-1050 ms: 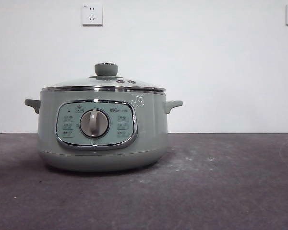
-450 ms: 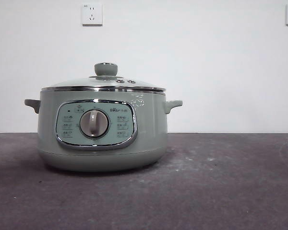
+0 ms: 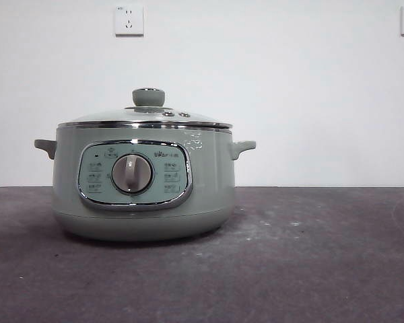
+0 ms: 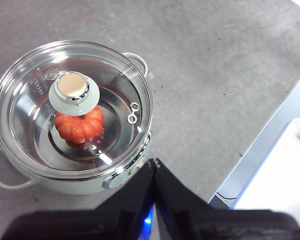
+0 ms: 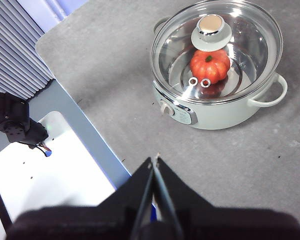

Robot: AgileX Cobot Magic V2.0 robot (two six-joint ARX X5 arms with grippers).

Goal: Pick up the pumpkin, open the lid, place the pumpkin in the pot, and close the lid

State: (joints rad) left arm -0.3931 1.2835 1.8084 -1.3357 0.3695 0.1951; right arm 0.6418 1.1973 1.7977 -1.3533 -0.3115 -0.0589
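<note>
The pot (image 3: 143, 180) sat left on the grey tabletop (image 3: 310, 256), lid (image 3: 145, 116) on, pumpkin (image 4: 80, 125) inside. Both grippers' fingers (image 4: 154, 167) (image 5: 154, 162) were pressed together, empty. A white wall (image 3: 310, 94) stood beyond.

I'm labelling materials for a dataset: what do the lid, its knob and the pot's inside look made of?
The lid looks like clear glass with a shiny steel rim: the pumpkin shows through it. The knob seems matte green plastic capped in polished metal. The pot inside reflects like bare steel, probably.
</note>
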